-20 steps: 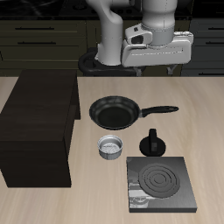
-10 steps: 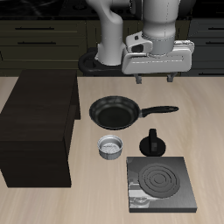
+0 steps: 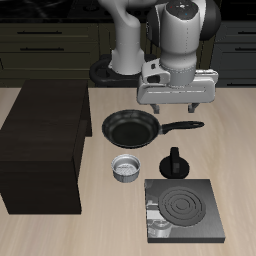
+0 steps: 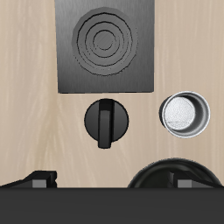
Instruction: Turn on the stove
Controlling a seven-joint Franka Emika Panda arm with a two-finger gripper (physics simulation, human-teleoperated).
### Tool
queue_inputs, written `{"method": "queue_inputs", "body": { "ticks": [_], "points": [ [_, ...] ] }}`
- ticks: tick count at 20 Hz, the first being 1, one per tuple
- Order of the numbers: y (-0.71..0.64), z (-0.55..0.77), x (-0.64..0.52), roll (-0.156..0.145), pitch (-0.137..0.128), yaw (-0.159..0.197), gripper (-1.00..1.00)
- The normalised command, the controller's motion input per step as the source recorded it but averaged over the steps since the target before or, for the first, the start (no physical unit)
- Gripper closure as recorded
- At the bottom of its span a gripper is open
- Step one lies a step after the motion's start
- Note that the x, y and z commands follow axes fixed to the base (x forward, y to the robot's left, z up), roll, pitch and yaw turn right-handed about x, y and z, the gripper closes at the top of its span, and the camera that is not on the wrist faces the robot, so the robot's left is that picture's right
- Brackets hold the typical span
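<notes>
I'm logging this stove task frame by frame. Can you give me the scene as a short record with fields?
stove: flat black plate with ring coil, near the table's front edge
knob: the round black item behind the stove, untouched
gripper: in the air above the pan handle, fingers apart, holding nothing
pan: behind the stove
round black item: between pan handle and stove
metal cup: beside it
cabinet: at the table's side
task state: stove not yet reached
</notes>
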Motion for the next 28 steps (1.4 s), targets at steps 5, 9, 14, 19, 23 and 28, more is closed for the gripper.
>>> {"method": "queue_inputs", "body": {
  "ticks": [5, 9, 14, 19, 23, 28],
  "points": [
    [0.07, -0.52, 0.07, 0.016, 0.027, -0.031, -1.0],
    [0.09, -0.36, 0.07, 0.025, 0.031, -0.015, -1.0],
    [0.05, -0.31, 0.03, 0.007, 0.036, -0.02, -1.0],
    [0.03, -0.26, -0.03, 0.008, -0.007, -0.022, -1.0],
    [0.03, -0.19, -0.06, 0.003, -0.034, 0.004, -1.0],
    [0.0, -0.25, -0.09, 0.01, -0.003, -0.002, -1.0]
  ]
}}
